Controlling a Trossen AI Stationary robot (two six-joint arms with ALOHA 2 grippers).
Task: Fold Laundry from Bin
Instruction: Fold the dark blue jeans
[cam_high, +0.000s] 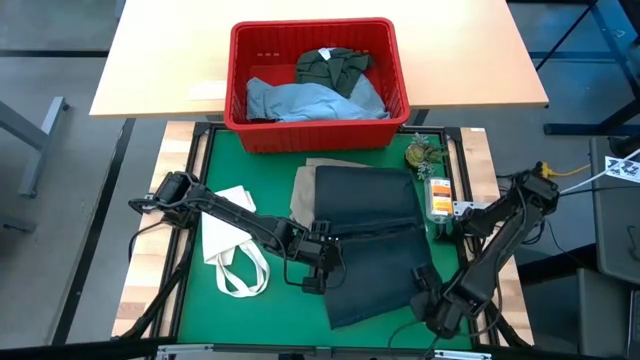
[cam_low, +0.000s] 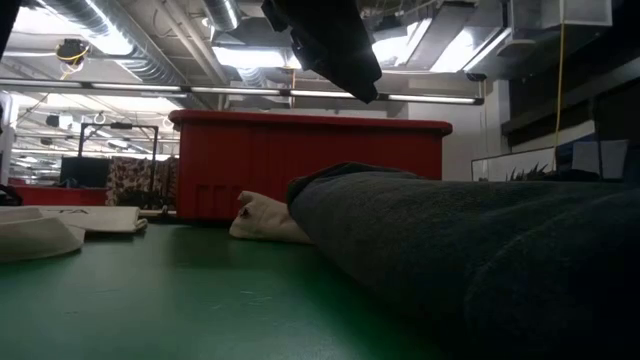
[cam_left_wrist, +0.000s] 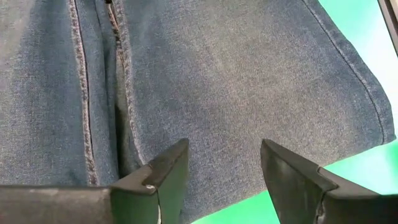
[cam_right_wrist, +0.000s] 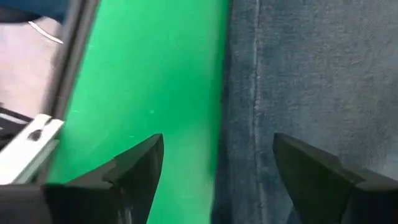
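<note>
My left gripper (cam_left_wrist: 224, 171) and right gripper (cam_right_wrist: 217, 165) both hang spread and empty over the navy jeans (cam_high: 375, 240), at opposite side edges on the green mat (cam_high: 195, 290). More laundry (cam_high: 310, 95) waits in the bin (cam_high: 318, 135). Pinching one layer only, probably, would drag the fold crooked. The tote (cam_high: 232, 245) crowds my left; the mat's frame hems my right.

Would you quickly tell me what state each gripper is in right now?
Left gripper: open, holding nothing, over the dark jeans.
Right gripper: open, holding nothing, at the jeans' edge.
</note>
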